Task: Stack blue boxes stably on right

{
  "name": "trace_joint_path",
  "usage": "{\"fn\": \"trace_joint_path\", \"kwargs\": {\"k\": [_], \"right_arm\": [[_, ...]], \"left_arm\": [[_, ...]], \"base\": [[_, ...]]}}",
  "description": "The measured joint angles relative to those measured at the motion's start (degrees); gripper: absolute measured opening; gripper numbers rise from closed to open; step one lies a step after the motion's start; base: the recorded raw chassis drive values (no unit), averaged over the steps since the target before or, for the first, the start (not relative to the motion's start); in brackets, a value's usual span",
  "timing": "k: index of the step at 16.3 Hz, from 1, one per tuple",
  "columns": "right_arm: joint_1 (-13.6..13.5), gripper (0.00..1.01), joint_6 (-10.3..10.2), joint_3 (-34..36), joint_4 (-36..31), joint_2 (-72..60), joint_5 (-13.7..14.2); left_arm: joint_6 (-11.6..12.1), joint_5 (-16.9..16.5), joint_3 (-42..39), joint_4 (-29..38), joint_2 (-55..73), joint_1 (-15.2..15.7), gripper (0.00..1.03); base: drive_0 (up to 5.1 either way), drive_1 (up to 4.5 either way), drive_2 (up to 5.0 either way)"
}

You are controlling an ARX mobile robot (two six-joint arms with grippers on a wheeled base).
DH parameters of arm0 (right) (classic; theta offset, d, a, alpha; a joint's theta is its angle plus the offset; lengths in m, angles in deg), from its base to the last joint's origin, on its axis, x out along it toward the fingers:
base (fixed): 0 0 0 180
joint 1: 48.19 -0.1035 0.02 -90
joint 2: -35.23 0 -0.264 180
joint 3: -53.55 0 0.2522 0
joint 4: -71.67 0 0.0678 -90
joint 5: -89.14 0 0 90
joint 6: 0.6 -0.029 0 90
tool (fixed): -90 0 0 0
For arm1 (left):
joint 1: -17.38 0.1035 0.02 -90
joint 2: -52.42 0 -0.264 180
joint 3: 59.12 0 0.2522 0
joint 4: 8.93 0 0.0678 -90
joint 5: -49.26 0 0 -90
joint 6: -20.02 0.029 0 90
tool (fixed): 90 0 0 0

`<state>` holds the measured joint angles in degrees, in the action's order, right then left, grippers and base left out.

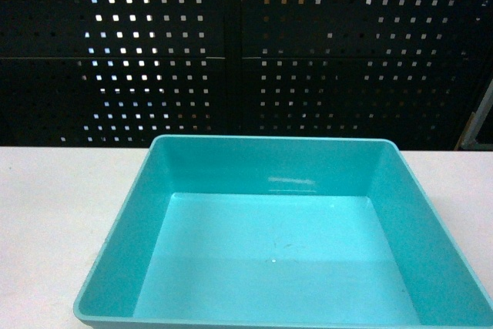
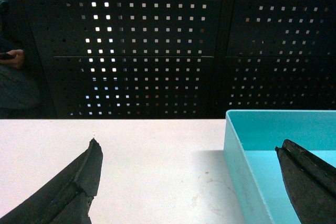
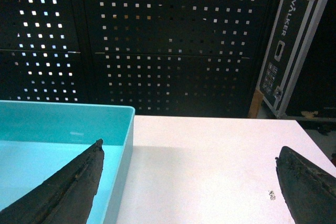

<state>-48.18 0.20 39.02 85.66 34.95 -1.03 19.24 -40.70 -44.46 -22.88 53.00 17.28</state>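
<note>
One blue box (image 1: pixel 262 166), a light turquoise tub with smooth tapered walls, sits empty on the white table and fills the lower middle of the head view. Neither gripper appears in that view. My left gripper (image 2: pixel 186 144) is open and is held level above the table. My right gripper (image 3: pixel 189 148) is open too and is held level above the table. Nothing is held.
The white table (image 1: pixel 46 206) extends to both sides of the tub. A dark perforated panel wall (image 1: pixel 231 44) stands behind the table's far edge. A black flight case (image 3: pixel 294 40) leans at the right, past the table's right edge (image 3: pixel 315 145).
</note>
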Motion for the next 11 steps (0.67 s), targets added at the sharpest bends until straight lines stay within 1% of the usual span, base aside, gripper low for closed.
{"fn": "trace_joint_path", "kwargs": {"k": [11], "right_arm": [[0.0,0.98,0.0,0.0,0.0,0.0,0.0]], "left_arm": [[0.0,0.0,0.0,0.0,0.0,0.0,0.98]], "base": [[0.0,0.0,0.0]]}}
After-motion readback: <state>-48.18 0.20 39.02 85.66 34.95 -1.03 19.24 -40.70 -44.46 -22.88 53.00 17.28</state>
